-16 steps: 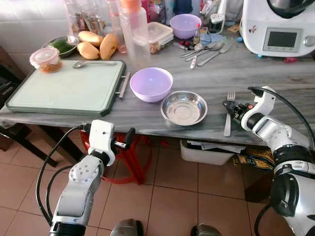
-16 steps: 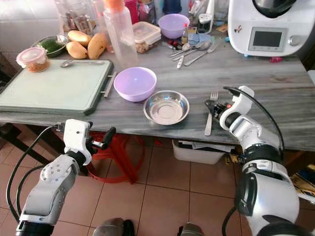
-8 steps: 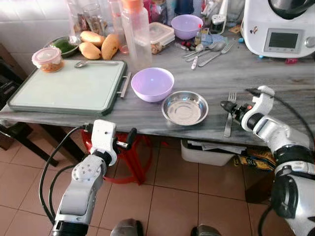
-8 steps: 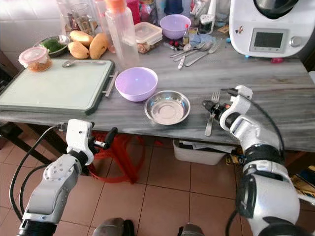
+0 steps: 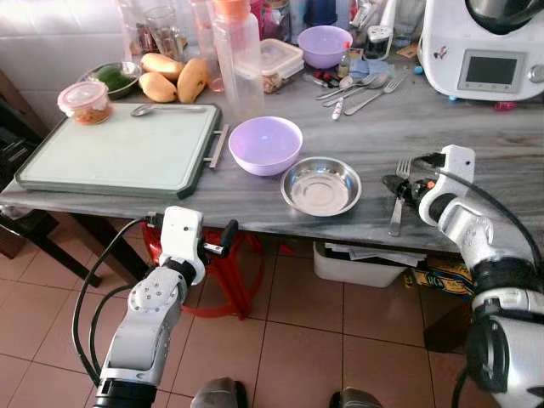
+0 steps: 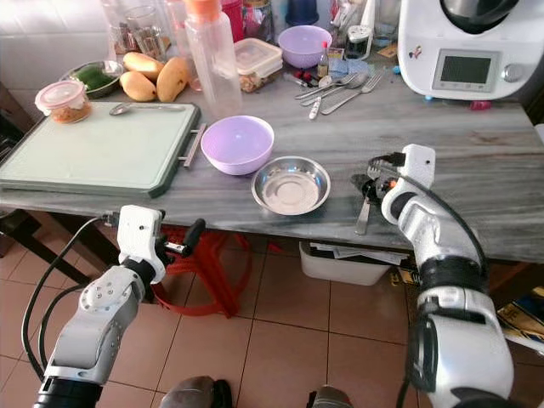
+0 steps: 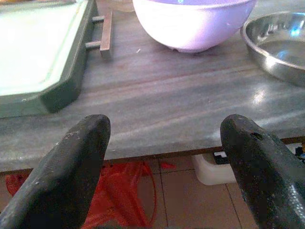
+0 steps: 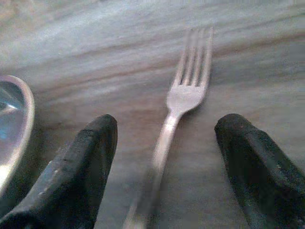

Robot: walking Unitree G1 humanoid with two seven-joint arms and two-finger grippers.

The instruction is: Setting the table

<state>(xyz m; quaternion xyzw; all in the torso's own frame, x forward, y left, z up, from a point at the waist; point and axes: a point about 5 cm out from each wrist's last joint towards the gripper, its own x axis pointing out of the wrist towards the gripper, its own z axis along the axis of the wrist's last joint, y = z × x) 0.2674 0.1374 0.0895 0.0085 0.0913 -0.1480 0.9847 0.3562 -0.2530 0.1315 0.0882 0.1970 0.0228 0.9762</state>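
Grey marble table [image 5: 476, 136], slim silver fork [image 8: 183, 100] lying flat, right gripper [image 8: 162, 157] jaws spread above it

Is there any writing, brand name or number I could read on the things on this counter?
None can be read.
White kitchen machine: its grey screen is blank, and a small mark on its side is too small to read.
Clear lidded tub with orange contents: no label legible.
Clear plastic bottle with orange cap: no label visible.

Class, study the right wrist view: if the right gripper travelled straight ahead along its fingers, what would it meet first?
Probably the fork: it lies on the table below the open fingers of the right gripper, tines pointing away. How high the gripper sits is unclear.
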